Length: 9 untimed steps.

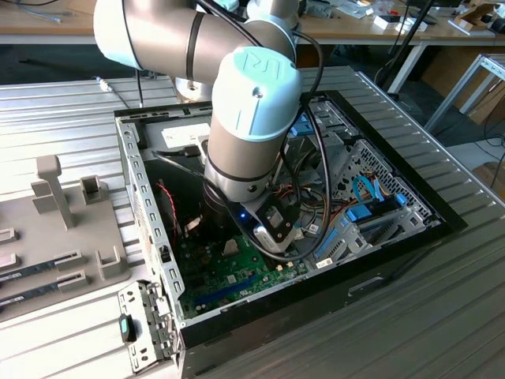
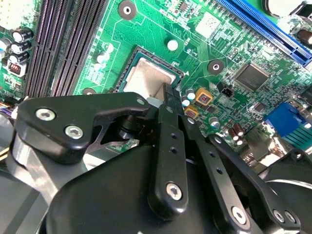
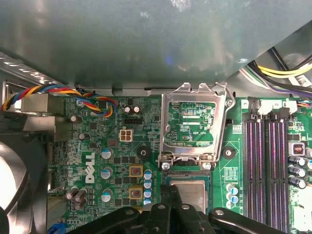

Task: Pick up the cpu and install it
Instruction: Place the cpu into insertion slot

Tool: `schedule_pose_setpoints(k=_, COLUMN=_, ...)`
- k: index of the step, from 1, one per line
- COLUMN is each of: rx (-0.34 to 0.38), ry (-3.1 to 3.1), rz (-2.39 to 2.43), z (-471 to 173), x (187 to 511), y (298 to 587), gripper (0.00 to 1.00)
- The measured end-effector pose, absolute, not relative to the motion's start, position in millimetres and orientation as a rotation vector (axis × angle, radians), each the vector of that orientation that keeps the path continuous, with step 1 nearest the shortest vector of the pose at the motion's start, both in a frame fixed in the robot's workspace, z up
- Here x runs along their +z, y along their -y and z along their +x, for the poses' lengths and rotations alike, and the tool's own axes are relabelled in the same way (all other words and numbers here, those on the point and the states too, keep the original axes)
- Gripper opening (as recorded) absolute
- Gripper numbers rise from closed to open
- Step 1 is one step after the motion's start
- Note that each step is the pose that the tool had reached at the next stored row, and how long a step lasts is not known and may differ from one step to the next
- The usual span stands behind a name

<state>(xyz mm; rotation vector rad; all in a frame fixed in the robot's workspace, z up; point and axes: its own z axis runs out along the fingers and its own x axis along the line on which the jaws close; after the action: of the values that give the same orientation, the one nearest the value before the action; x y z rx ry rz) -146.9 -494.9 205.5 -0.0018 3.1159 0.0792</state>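
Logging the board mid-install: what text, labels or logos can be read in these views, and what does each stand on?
Large white logo, a brand mark and not quoted: on the green motherboard, first wrist view.
Small white label inside the open silver socket frame: too small to read.
Print on the dark square chip: blurred.
Raised mark on the arm's pale blue joint cap: a symbol, no words.

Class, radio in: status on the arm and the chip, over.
Gripper shut, down at the chip. Chip in its socket on the green board. Socket frame flipped open.

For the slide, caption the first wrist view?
Gripper over the cpu in its motherboard socket, load plate raised.
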Motion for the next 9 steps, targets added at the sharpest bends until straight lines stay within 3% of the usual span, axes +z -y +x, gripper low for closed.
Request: schedule_pose_setpoints(k=9, rx=0.079, ry=-3.116, rz=-0.002, z=-146.8, x=203.6, y=494.9, gripper=0.11)
